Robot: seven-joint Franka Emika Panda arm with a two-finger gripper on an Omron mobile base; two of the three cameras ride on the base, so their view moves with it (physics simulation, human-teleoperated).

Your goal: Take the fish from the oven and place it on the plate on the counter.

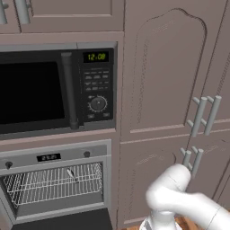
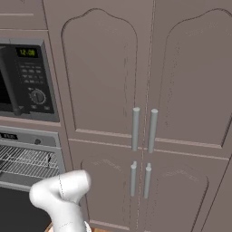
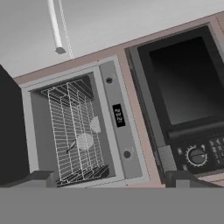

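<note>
Claw (image 3: 109,178) spread, empty, facing open oven (image 3: 118,116); fish (image 3: 70,147) on rack; microwave (image 3: 183,92) alongside.

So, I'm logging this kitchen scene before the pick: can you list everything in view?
slender dark fish: one, grey-black, on the oven's wire rack
built-in oven: one, grey panel, door open, below the microwave
wire rack: silver, inside the oven
black microwave: one, green clock, above the oven
tall cabinet doors: mauve-brown, silver bar handles, right of the oven
gripper: one, dark fingertips, open, aimed at the oven
</note>
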